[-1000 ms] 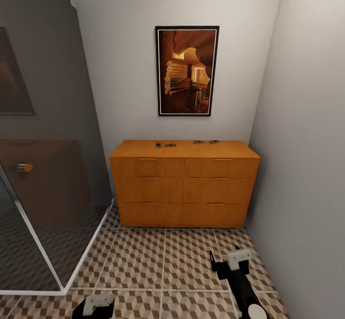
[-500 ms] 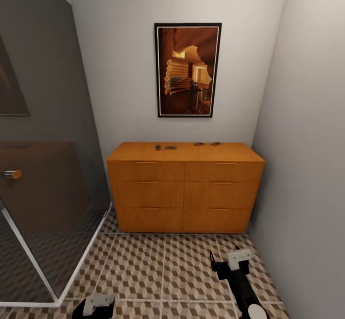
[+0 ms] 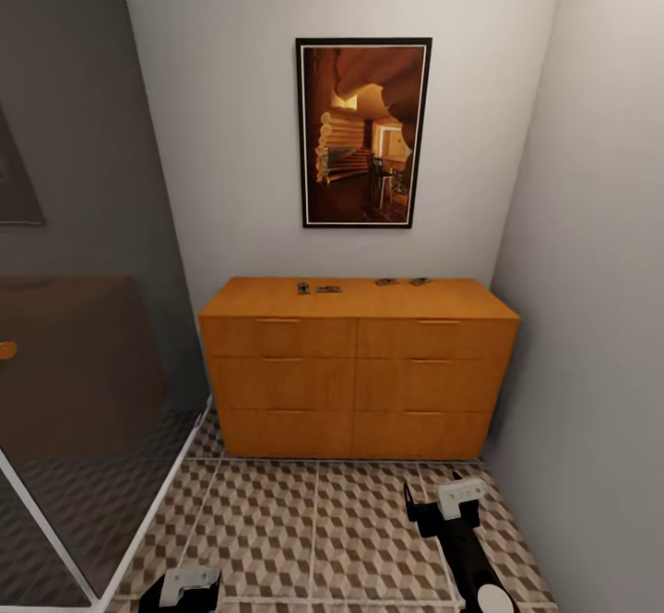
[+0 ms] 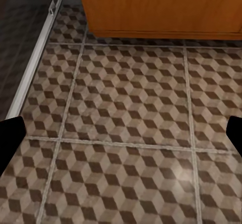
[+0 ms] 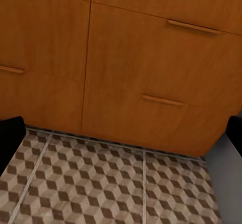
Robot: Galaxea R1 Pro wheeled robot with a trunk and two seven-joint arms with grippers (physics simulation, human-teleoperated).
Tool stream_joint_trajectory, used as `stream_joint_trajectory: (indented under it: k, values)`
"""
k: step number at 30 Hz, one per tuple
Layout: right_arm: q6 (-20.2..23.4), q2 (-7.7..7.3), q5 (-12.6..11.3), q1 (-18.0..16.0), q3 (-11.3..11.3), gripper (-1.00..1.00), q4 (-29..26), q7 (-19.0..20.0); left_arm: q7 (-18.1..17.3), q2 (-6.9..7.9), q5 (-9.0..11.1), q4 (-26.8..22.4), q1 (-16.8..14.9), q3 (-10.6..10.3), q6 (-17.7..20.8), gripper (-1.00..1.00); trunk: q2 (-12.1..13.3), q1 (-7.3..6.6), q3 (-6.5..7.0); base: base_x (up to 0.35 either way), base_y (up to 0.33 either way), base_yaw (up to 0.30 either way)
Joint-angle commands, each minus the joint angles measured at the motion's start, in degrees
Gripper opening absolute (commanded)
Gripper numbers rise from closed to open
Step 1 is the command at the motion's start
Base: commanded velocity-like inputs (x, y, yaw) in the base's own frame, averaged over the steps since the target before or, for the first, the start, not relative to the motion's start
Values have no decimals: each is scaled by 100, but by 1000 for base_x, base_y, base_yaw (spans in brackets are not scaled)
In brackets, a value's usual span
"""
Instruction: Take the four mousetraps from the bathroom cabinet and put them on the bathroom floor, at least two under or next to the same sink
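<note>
The orange-brown cabinet [image 3: 358,369] stands against the far wall with its drawers closed. Several tiny dark mousetraps lie on its flat top, some left of centre [image 3: 314,288] and some right of centre [image 3: 402,282]. My right gripper [image 3: 432,490] hovers low over the bathroom floor [image 3: 314,521] in front of the cabinet's right half. It is open and empty, and its wrist view faces the drawer fronts [image 5: 151,57]. My left gripper [image 4: 121,133] is also open and empty above the tiles [image 4: 131,108], showing at the head view's lower edge [image 3: 184,585]. The bathroom sink is out of view.
A glass shower enclosure [image 3: 83,318] with a white base rail [image 4: 35,67] fills the left side. The grey right wall [image 3: 590,318] stands close to the cabinet's end. A framed picture [image 3: 362,134] hangs above the cabinet.
The whole head view has shifted: the cabinet and picture look larger and closer, and the shower handle has slid to the left edge. Both grippers keep their places in the picture.
</note>
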Motion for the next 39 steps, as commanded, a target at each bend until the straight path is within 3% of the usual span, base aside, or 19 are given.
stream_joint_trajectory:
  k: [1,29,39]
  values:
    - [9,0,57,-3,7,100,-1,-35,21,2,2,2,-3,-7,-16,100,-3,1,-6,172,0,0]
    - [9,0,57,-3,7,100,1,-36,21,0,3,2,-3,-7,-24,100,-3,1,-6,178,0,0]
    - [9,0,57,-2,7,100,28,-35,21,0,3,7,-3,-7,-25,100,-3,1,-6,33,0,0]
